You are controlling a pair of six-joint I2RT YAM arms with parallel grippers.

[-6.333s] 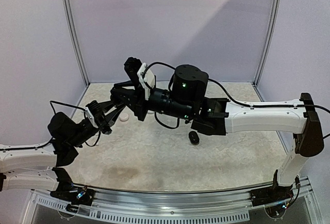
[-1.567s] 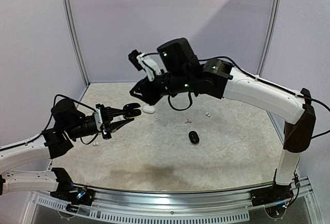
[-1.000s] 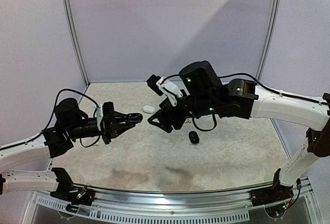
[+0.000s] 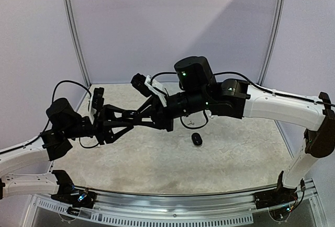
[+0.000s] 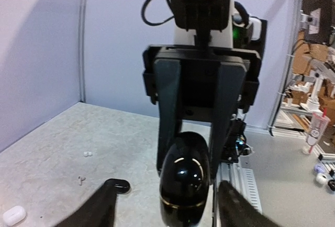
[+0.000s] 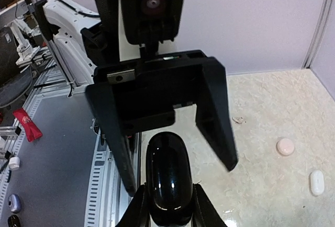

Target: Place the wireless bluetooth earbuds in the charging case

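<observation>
Squeezing a shiny black egg-shaped case (image 6: 167, 169) with the right gripper (image 6: 168, 198); holding the left gripper (image 5: 168, 195) wide open at 9 o'clock.

I note left claw (image 5: 167, 211) and right claw (image 6: 168, 208) nose to nose mid-frame, above table (image 4: 157, 164), charging case (image 5: 184, 185) between them. Second case (image 4: 196, 139) on table, right of centre. Earbuds (image 5: 87, 154) on table, left in the left wrist view.

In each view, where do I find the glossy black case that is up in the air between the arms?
Top: it cannot be told apart from the dark fingers, left of centre.
Left wrist: black case at bottom centre.
Right wrist: bottom centre.
Shared landmark: metal rail, along the bottom there, right, left.
</observation>
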